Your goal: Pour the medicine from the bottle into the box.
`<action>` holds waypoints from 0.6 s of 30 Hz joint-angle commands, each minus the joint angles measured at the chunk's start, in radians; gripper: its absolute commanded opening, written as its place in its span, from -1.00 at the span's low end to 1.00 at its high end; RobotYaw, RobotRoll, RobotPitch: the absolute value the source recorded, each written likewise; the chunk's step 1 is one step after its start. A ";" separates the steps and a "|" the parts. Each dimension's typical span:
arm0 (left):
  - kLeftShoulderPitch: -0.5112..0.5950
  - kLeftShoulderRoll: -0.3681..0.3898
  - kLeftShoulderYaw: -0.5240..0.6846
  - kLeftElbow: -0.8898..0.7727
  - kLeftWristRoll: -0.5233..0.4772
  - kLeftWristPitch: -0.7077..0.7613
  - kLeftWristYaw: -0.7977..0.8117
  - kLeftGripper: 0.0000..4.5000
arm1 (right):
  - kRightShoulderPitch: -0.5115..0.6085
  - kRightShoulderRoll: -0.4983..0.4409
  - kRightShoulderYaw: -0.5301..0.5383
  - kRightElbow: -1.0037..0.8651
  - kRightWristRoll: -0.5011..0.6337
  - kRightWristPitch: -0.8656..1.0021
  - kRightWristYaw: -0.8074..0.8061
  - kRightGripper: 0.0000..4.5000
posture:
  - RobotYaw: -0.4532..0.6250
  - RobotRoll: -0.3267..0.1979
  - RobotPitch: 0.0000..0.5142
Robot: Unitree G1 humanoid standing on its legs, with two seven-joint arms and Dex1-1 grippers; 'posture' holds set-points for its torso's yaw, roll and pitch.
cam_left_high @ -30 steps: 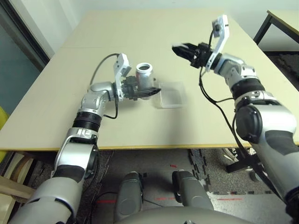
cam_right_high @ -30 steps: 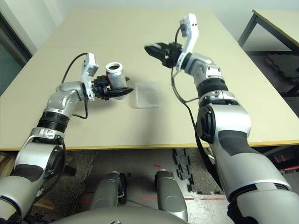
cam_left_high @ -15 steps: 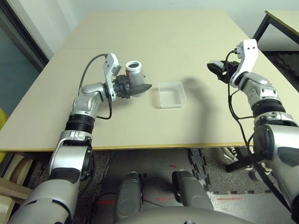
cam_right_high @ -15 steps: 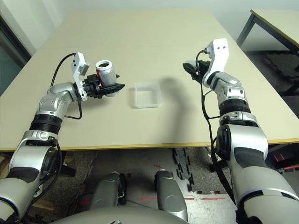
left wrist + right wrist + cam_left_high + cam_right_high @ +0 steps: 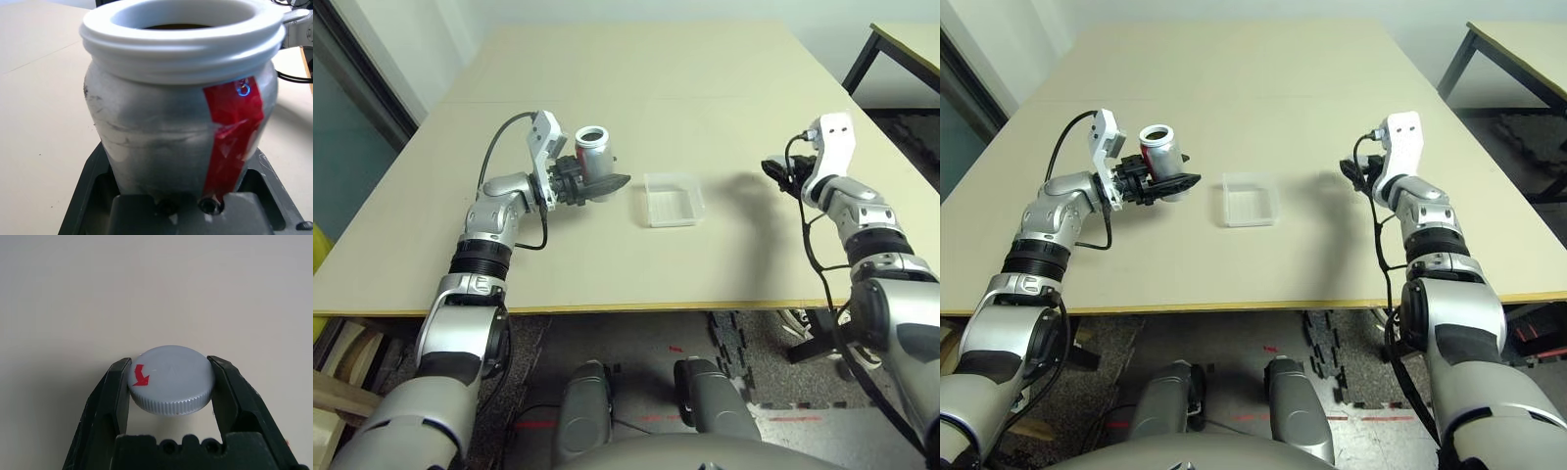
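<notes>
The silver bottle (image 5: 166, 132) with the red mark is held up, open at the top, squeezed between the fingers of the left claw (image 5: 604, 186). The clear box (image 5: 674, 201) is set on the table (image 5: 607, 264), between the two claws. The round grey cap (image 5: 171, 377) is pinched between the fingers of the right claw (image 5: 170, 367).

Pale wall (image 5: 646, 10) — grey floor (image 5: 646, 343) below
</notes>
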 commanded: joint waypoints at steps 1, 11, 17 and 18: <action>-0.009 0.006 0.000 0.002 0.011 -0.007 0.004 0.26 | 0.010 0.001 0.003 0.041 -0.015 -0.017 -0.014 0.14 | -0.39 0.25 -0.80; -0.011 0.012 0.000 0.006 0.013 -0.008 0.006 0.26 | 0.001 0.011 0.000 0.085 -0.019 -0.030 -0.032 0.14 | -0.38 0.25 -0.80; -0.014 0.011 -0.002 0.007 0.015 -0.008 0.003 0.26 | -0.003 0.018 0.000 0.082 -0.017 -0.055 -0.029 0.46 | -0.38 0.25 -0.80; -0.015 0.012 -0.003 0.008 0.016 -0.008 0.003 0.26 | -0.005 0.018 0.000 0.080 -0.016 -0.058 -0.026 0.60 | -0.38 0.25 -0.80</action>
